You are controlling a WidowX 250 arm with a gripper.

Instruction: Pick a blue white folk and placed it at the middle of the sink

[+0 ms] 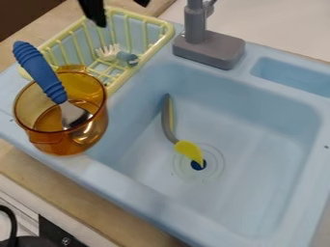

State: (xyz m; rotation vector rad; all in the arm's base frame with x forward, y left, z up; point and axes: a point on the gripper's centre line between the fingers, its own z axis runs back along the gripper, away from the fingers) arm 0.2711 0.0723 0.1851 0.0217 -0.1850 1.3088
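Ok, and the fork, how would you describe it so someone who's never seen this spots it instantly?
Find the light blue sink, then the yellow rack at its upper left in the picture. The fork lies inside that rack. Its white prongs set it apart from the blue-handled utensil in the amber pot.

Ok so colours from my end: the sink (258,140) is pale baby blue and the faucet (209,49) is plain grey. The rack (169,30) is a soft pastel yellow grid, and the fork (111,52) I see is creamy white with a dusty blue end. The pot (64,142) is see-through amber, the spoon (40,71) silver with a ringed royal blue handle. The utensil (188,149) is bright yellow plus grey with a yellow stripe. Counter's (97,212) tan woodgrain, my gripper (120,14) black.
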